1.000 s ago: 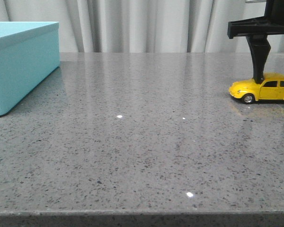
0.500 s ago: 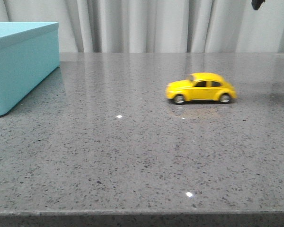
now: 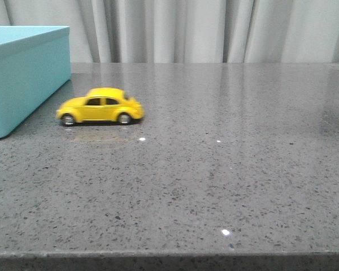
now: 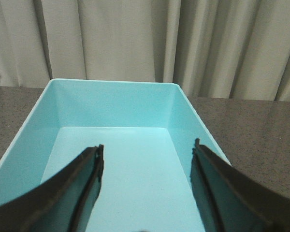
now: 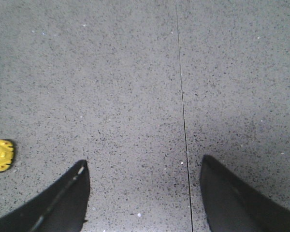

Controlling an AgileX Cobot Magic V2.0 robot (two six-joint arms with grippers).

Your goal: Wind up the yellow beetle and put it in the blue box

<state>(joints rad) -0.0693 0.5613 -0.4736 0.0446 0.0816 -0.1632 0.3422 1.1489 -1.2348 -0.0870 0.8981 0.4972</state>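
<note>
While my left gripper point(image 4: 146, 186) hangs spread wide over the blue box point(image 4: 116, 104), I see nothing inside it.

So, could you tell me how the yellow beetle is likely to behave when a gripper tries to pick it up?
The yellow beetle stands on four wheels on the smooth table, so a nudge would probably roll it away. Its glossy, rounded shell looks slippery, so fingers may slide off. It looks small and rigid, probably light.
</note>
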